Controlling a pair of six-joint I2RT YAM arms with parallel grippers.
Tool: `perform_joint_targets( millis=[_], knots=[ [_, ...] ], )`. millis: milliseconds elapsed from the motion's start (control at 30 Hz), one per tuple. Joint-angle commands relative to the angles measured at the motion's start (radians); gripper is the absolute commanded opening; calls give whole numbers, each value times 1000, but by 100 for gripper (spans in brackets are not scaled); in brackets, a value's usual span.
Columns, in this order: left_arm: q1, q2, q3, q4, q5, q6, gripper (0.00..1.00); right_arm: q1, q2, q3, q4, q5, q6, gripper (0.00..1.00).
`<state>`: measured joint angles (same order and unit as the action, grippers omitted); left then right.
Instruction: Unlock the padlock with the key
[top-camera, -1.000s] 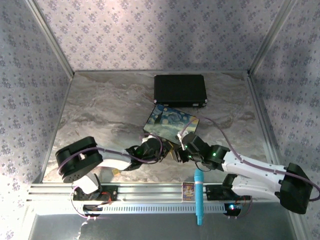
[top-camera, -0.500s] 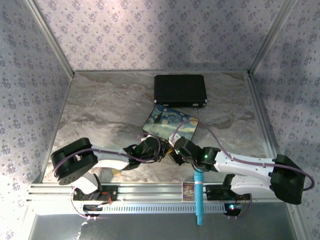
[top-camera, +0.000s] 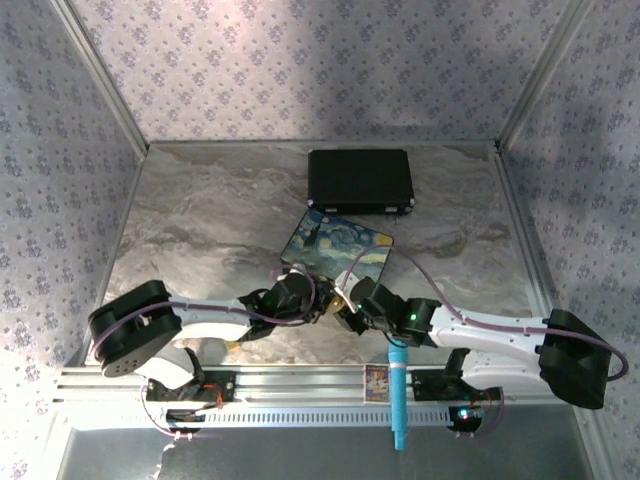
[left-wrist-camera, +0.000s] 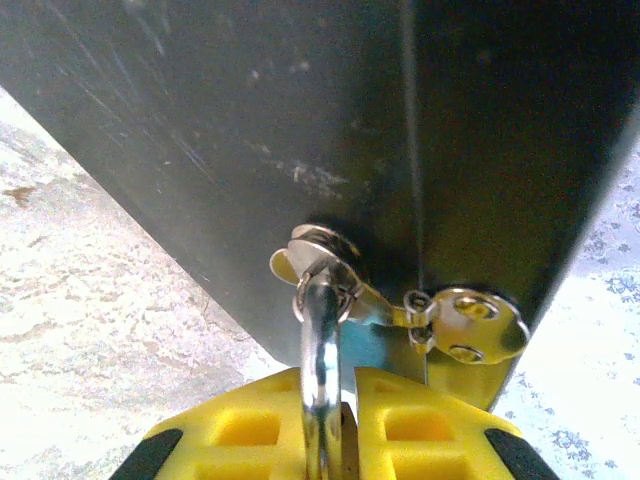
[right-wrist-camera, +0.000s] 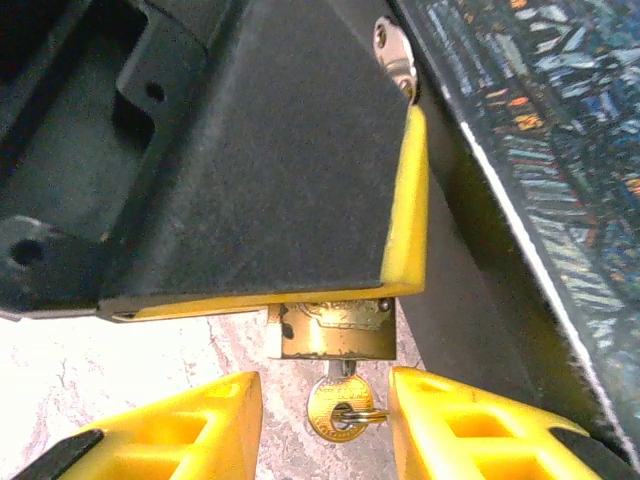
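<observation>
**Padlock on the painted box's hasp, key in its keyhole**

The left fingers (left-wrist-camera: 240, 430) are pinched shut on the silvery shackle of the padlock (right-wrist-camera: 335, 330), which runs through the hasp (left-wrist-camera: 385, 305) of the painted box (top-camera: 340, 248). The key (right-wrist-camera: 338, 408) sits in the brass body, between the right fingers (right-wrist-camera: 470, 430), which stand apart without gripping it. The box is closed, its contents hidden. The black case (top-camera: 360, 180) behind it on the worktop (top-camera: 200, 220) is also shut.

Body of padlock (right-wrist-camera: 335, 330) is brass-look metal, dull and scuffed; shackle (left-wrist-camera: 320, 390) polished silvery metal, v. glossy. Small key (right-wrist-camera: 338, 408) shiny brass-tone metal w/ thin wire ring. Dark box side (left-wrist-camera: 250, 120) matt w/ fine scratches; hasp (left-wrist-camera: 470, 322) bright metal. Pale table (left-wrist-camera: 90, 300) marble-look, smooth.
</observation>
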<state>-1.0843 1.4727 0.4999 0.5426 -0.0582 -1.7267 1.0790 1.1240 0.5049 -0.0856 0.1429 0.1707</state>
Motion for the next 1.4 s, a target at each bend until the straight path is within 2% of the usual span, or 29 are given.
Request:
perform_joint_targets(
  millis=[0,67,233,333,433,533,700,833,967,1167,1300,1367],
  knots=[
    [3,-36,6,48,18,1,0,5,7,-7,28,1,-30,38],
    [3,-40,8,41,19,5,0,5,20,-3,32,18,-37,34],
    [2,-49,-4,32,20,0,0,2,13,-9,75,19,-45,16],
    [1,-56,-11,28,16,3,0,-11,7,-15,91,-20,-44,12],
    [0,-58,-15,26,21,12,0,-49,1,-30,108,-132,-28,11],
    [-6,-62,-30,46,11,10,0,-117,11,-54,148,-271,37,10],
    [-11,-70,-40,51,11,13,0,-237,19,-95,205,-428,173,10],
    [-18,-76,-53,53,3,9,0,-283,10,-72,126,-391,239,17],
    [-22,-82,-66,59,7,3,0,-290,11,-44,35,-294,293,30],
    [-29,-91,-72,36,-3,2,0,-314,14,-47,51,-290,407,41],
    [-29,-91,-75,7,-8,2,0,-338,11,-72,138,-374,492,53],
    [-29,-92,-78,2,-16,5,0,-336,11,-71,138,-379,512,56]
  ],
)
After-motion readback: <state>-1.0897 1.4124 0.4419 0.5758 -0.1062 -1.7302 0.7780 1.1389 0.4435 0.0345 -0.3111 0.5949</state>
